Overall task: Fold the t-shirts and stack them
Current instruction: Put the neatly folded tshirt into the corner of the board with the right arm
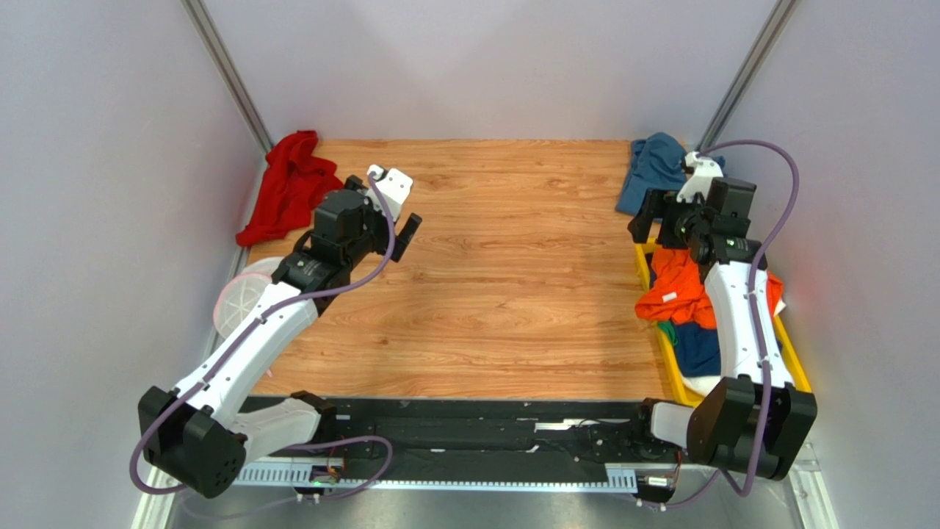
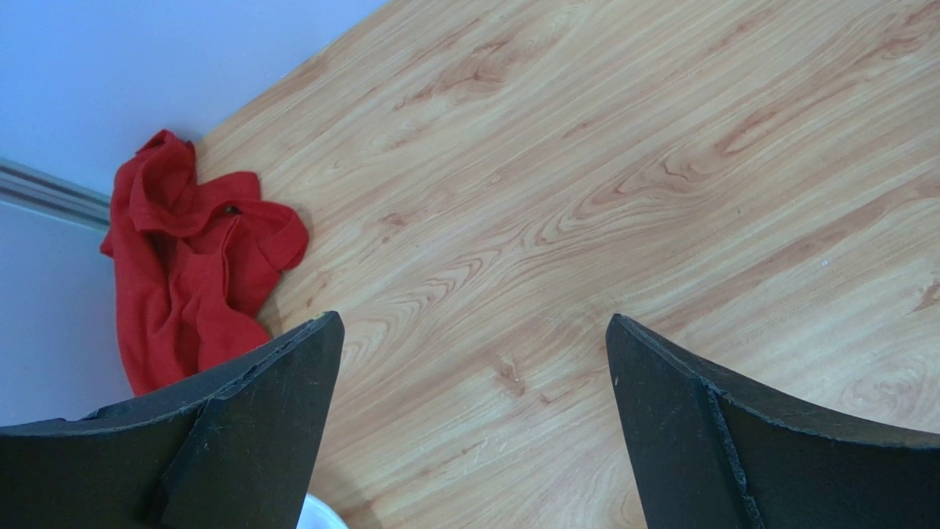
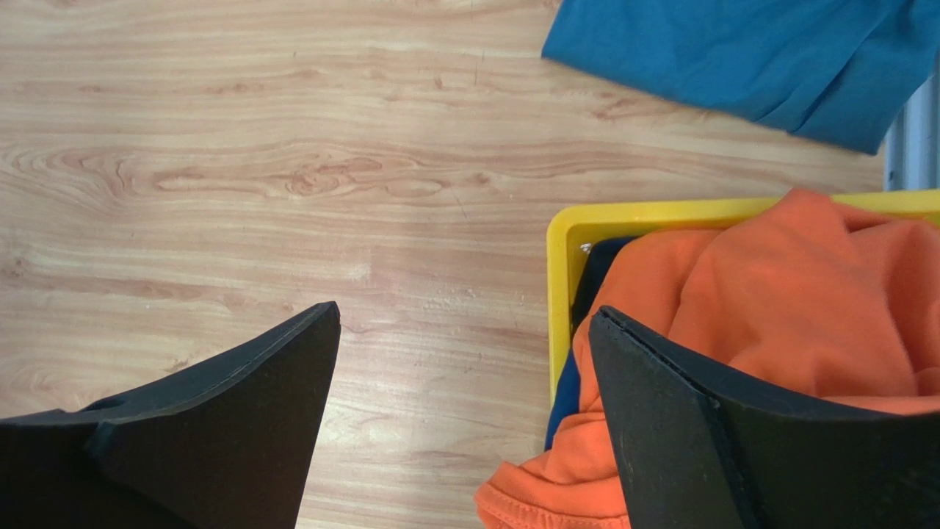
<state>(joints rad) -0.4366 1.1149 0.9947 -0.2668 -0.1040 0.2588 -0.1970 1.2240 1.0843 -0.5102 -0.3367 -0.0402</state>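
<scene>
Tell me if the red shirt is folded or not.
Not folded. The red shirt lies bunched in a wrinkled heap at the far left corner of the table; no flat, squared edges show.

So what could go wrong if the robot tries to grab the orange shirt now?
The open right gripper hangs across the rim of the yellow bin, so coming straight down it might bump that rim. The orange shirt lies piled over a navy shirt, so both might come up together.
</scene>
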